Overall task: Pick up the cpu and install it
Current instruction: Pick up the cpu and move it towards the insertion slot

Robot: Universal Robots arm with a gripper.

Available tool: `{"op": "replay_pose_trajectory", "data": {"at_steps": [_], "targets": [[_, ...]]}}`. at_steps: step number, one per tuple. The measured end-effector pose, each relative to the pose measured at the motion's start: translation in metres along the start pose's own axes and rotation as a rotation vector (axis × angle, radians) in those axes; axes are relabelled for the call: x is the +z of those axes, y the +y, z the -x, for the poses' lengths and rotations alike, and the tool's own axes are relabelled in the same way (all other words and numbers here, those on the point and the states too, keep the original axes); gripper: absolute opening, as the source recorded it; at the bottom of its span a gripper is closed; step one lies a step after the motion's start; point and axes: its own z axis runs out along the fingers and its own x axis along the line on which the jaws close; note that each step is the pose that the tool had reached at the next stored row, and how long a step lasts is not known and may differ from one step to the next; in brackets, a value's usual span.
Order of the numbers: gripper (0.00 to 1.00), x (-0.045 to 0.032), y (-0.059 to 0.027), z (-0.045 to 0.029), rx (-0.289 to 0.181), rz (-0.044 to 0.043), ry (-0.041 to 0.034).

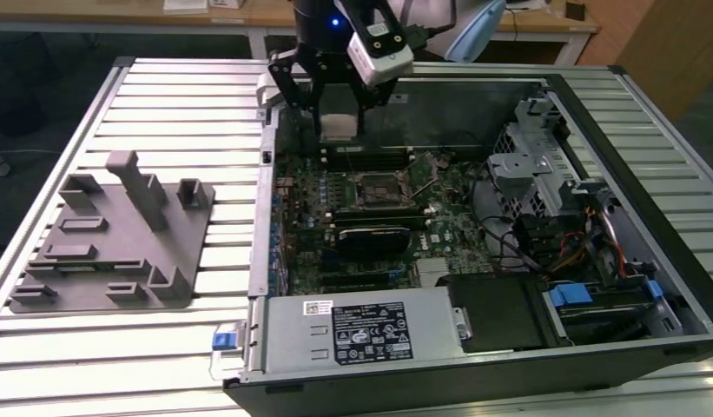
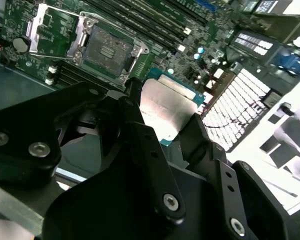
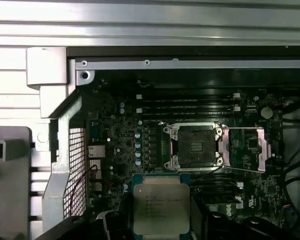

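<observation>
While it hangs over the motherboard inside the open black computer case (image 1: 634,165), the black two-finger gripper (image 1: 339,132) holds the silvery-grey, flat square cpu (image 1: 339,127) between its fingers, which are closed on two opposite edges of the chip. In both wrist views the cpu (image 2: 170,107) (image 3: 161,207) sits level in that grip, metal top plate exposed and clear of the green motherboard (image 3: 115,135). The black square processor socket (image 3: 196,146) lies uncovered near the board's middle, its metal retaining frame (image 3: 245,147) swung open beside it; the cpu is apart from it. The case lies on a slatted metal table (image 1: 159,95). A grey plastic fixture plate (image 1: 113,252) rests near the table's edge on the exterior view's left.
</observation>
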Motion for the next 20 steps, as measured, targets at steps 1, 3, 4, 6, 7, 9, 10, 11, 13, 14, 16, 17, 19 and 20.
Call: {"op": "replay_pose_trajectory", "data": {"at_steps": [1,3,4,6,7,9,10,11,13,14,16,17,19,20], "targets": [[0.55,0.0018,0.0009,0.0016,0.0,0.0,0.0002],[0.55,0.0049,0.0023,0.006,0.0,0.0,0.0006],[0.55,0.0061,0.0027,0.0088,0.0,-0.0001,0.0008],[0.55,0.0083,0.0032,0.0151,0.0,0.0,0.0009],[0.55,0.0093,0.0033,0.0184,0.0,0.0,0.0009],[0.55,0.0115,0.0034,0.0247,0.0,-0.0001,0.0009],[0.55,0.0127,0.0035,0.0281,0.0,0.0,0.0009],[0.55,0.0138,0.0035,0.0312,0.0,-0.0001,0.001],[0.55,0.0166,0.0035,0.0362,0.0,0.0,0.0009],[0.55,0.0181,0.0035,0.0381,0.0,-0.0001,0.001],[0.55,0.0216,0.0035,0.0415,0.0,0.0,0.001],[0.55,0.0233,0.0035,0.0431,0.0,0.0,0.0011],[0.55,0.0271,0.0035,0.0459,0.0,-0.0001,0.0013],[0.55,0.029,0.0034,0.0471,0.0,-0.0001,0.0014]]}}
